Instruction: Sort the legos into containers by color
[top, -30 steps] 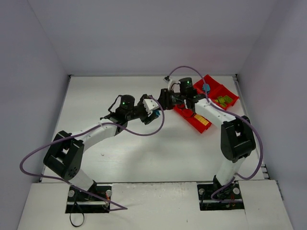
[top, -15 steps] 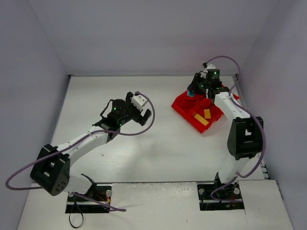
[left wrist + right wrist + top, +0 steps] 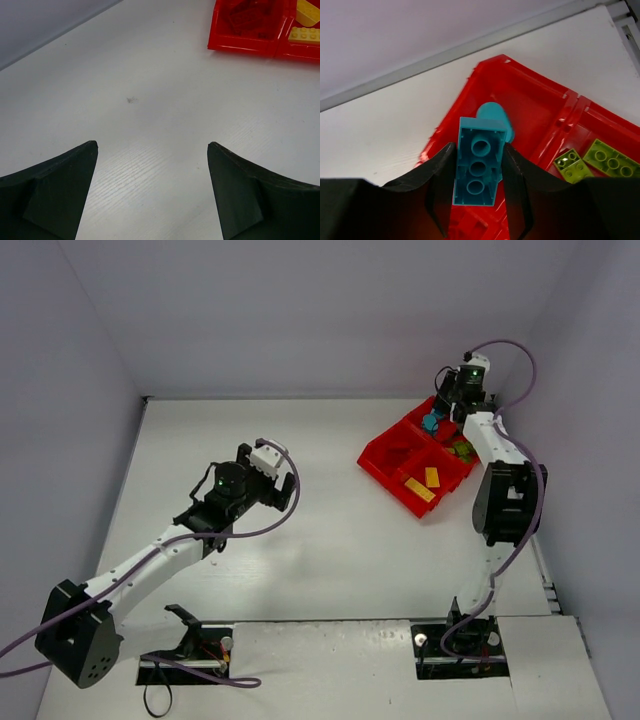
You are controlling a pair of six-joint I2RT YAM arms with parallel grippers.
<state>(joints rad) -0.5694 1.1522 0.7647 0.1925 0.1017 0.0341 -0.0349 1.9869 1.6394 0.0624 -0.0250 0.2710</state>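
Bench point(image 3: 330, 540): we see it bare over most of its width, with all the task's things gathered at the far right.
Right arm point(image 3: 505, 505): reaches far along the right edge, its wrist over the tray; we judge it much the nearer arm to the work.
Left arm point(image 3: 150, 555): stretched over the left-centre of the bench, well apart from the tray.
Tray point(image 3: 383, 478): sits cornerwise at the far right, so its four squares lie far, left, right and near.
Far compartment point(image 3: 535, 102): lies directly below and ahead of the right tool. A cyan shape shows on its floor just past the held brick's far end; we cannot tell its form.
Right tool point(image 3: 478, 150): clamped on the cyan brick, one finger on each long side.
Left tool point(image 3: 151, 150): jaws spread wide with nothing between them, pointed at bare bench.
Cyan brick point(image 3: 476, 167): held above the tray's far corner, underside tubes towards the wrist camera. Its long axis runs along the fingers, pointing away to the far compartment.
Green bricks point(image 3: 607, 157): in the right compartment.
Yellow bricks point(image 3: 432, 477): in the near compartment.
Red bricks point(image 3: 247, 17): in the left compartment.
Next move: we judge it a release, since the target sits under the brick, not to either side.
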